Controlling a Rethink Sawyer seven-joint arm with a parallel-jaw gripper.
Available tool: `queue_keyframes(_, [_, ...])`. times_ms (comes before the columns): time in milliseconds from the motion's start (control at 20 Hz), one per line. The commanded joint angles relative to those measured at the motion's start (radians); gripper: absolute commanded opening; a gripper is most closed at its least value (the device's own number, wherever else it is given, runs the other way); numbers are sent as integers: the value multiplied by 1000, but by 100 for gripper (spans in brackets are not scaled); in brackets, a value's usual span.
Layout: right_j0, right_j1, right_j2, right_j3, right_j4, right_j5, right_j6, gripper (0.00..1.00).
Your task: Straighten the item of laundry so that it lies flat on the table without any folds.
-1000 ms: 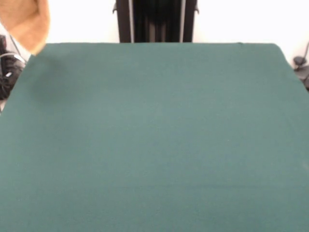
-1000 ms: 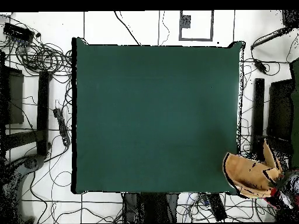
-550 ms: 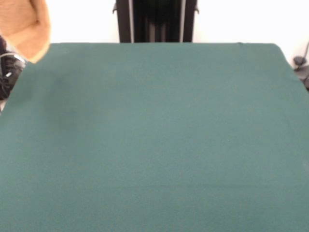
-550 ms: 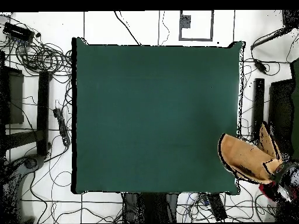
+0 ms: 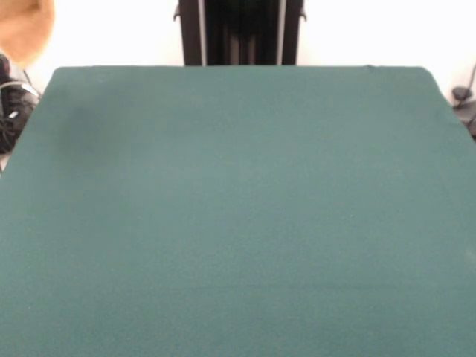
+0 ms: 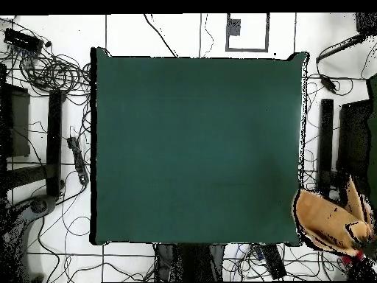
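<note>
One towel [image 6: 324,219] off table [image 6: 199,147] corner | end effector [image 6: 358,252] grip: cannot tell

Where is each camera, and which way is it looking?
Front view: it sits low across the table, looking over the green top at the robot's dark pedestal; no claw shows, only the tan towel in the upper left corner.
Overhead view: it hangs above, looking straight down on the whole table, the cabled floor and the pedestal at the bottom edge; the towel is off the lower right corner.
Both views share the table, pedestal and towel.
</note>
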Motion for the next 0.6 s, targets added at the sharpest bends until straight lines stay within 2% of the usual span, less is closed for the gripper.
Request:
queue_keyframes(50, [-47, -191, -19, 166, -25, 213, -90, 0])
queue_keyframes(150, [-96, -233, -12, 219, -16, 141, -144, 0])
queue_keyframes(250, [-176, -261, 0, 204, -19, 186, -222, 0])
queue_keyframes(400, [-355, -227, 54, 91, -77, 235, -412, 0])
queue_keyframes(500, [-463, -186, 124, 46, -89, 184, -535, 0])
queue_keyframes(600, [-577, -171, 192, 46, -104, 147, -708, 0])
